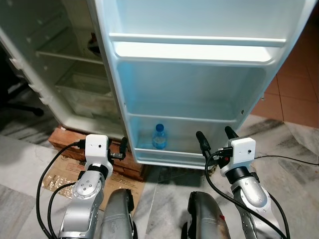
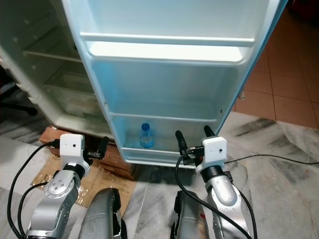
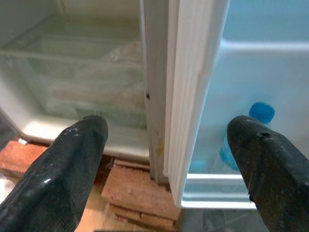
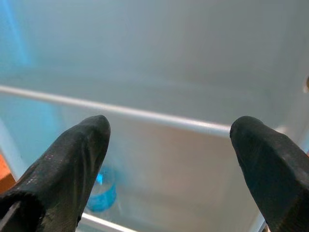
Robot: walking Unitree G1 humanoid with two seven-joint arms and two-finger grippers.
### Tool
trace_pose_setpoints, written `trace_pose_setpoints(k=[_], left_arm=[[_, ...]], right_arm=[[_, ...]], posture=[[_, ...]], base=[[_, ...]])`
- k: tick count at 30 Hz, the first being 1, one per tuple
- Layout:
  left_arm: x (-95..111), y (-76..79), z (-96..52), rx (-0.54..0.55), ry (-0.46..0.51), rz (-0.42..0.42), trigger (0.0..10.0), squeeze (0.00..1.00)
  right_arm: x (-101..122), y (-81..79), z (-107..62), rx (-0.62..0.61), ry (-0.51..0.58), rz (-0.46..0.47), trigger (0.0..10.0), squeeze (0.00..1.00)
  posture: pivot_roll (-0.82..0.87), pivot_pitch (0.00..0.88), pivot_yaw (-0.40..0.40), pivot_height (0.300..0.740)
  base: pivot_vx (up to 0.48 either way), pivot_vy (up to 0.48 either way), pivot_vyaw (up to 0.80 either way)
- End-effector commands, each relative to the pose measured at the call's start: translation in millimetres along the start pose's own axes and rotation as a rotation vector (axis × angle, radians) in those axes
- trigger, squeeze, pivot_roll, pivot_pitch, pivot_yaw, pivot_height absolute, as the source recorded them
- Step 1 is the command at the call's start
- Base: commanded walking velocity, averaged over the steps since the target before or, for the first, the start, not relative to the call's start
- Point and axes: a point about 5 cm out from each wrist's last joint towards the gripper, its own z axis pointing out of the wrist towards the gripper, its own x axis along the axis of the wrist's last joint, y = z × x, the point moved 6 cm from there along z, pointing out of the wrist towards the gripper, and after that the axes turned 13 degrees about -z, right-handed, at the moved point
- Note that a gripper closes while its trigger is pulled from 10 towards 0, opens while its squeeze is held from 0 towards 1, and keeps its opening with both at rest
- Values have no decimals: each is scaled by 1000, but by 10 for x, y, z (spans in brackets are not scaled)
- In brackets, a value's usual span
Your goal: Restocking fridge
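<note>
Marbled floor (image 1: 294, 164) with tiled flooring beyond; the fridge (image 1: 65, 74) stands on bricks (image 1: 67, 142), its door (image 1: 199, 74) swung wide toward the camera. A blue-capped water bottle (image 1: 159, 137) stands upright in the door's bottom shelf (image 1: 169, 154) — left of the right tool (image 1: 217, 137), which is empty with fingers spread, held just before the shelf rail. The left tool (image 1: 122, 148), also spread and empty, sits at the door's hinge edge; the shelf beside the bottle offers free room.
</note>
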Motion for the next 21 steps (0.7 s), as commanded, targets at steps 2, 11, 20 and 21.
trace_pose_setpoints(k=[2, 11, 20, 21], left_arm=[[-1, -13, 28, 0, 3, 7, 10000, 0], [-47, -20, 49, 12, -2, 5, 10000, 0], [-60, 6, 60, 9, -1, -13, 10000, 0], [-60, 12, 64, 6, 0, -17, 10000, 0]], right_arm=[[53, 25, 19, -6, 10, -6, 10000, 0], [41, 75, 28, -14, -3, -12, 10000, 0], [20, 75, 33, -13, -15, -15, 10000, 0], [4, 65, 37, -8, -23, -16, 10000, 0]], posture=[[-30, 2, 43, 681], [-36, 0, 43, 740], [-40, 4, 41, 740], [-41, 5, 42, 740]], base=[[0, 0, 0], [0, 0, 0], [0, 0, 0], [0, 0, 0]])
